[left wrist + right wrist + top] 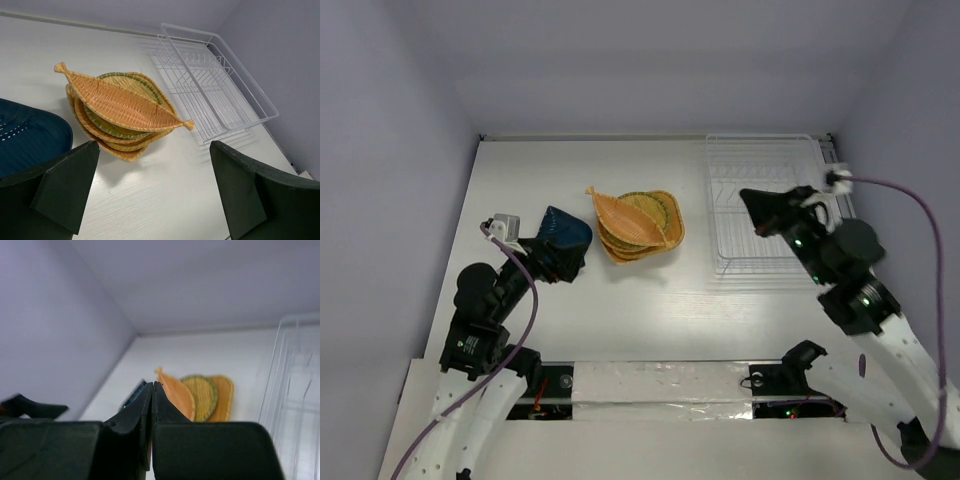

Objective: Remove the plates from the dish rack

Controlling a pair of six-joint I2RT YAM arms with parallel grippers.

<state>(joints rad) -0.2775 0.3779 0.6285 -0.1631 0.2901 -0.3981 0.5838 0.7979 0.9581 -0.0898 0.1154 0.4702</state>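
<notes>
The white wire dish rack (pixel 765 205) stands at the back right and holds no plates that I can see; it also shows in the left wrist view (pixel 215 85) and the right wrist view (pixel 295 390). Several orange-tan woven plates (pixel 638 225) lie stacked on the table left of it, a leaf-shaped one (pixel 120 100) on top. The dark blue plate (pixel 568 232) lies flat to their left. My left gripper (pixel 560 258) hovers open and empty by the blue plate (pixel 30 135), facing the stack. My right gripper (pixel 752 205) is shut and empty over the rack's left side.
White walls close in the table (pixel 650 310) on the left, back and right. A taped strip (pixel 660 385) runs along the near edge between the arm bases. A purple cable (pixel 910 205) loops off the right wrist.
</notes>
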